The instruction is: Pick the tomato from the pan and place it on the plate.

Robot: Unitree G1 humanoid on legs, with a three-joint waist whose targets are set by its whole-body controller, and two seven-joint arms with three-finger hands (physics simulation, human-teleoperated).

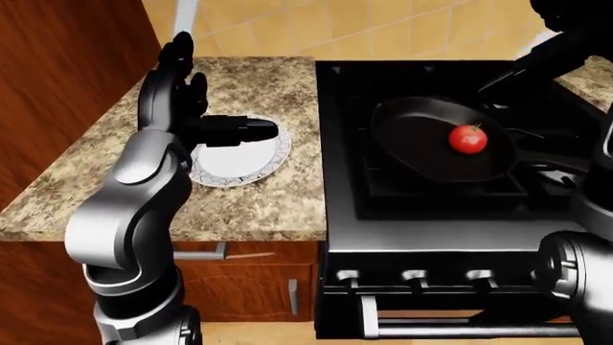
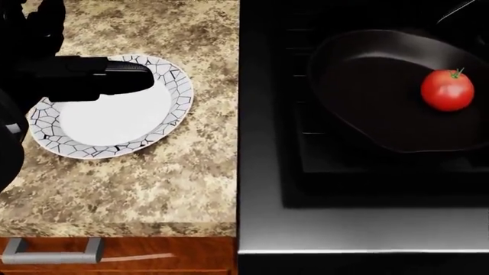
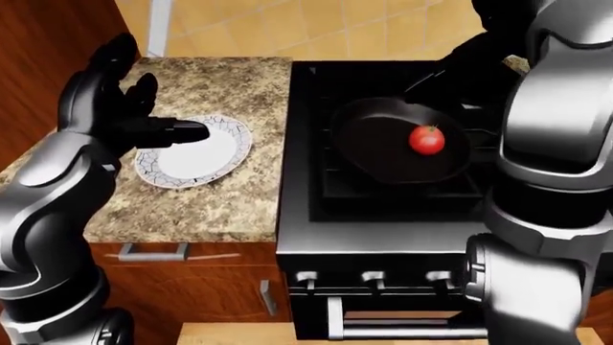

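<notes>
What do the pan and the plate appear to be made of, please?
The pan looks like cast iron or dark coated metal: matte black, barely any sheen. The plate looks like glazed ceramic: smooth white centre, rim with a black crackle pattern. Both are simulator renders, so uncertain.

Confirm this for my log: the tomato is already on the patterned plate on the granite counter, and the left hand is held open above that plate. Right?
Not quite. The tomato lies in the black pan on the stove, as the head view shows. The patterned plate on the granite counter holds nothing, and the left hand is open above it.
</notes>
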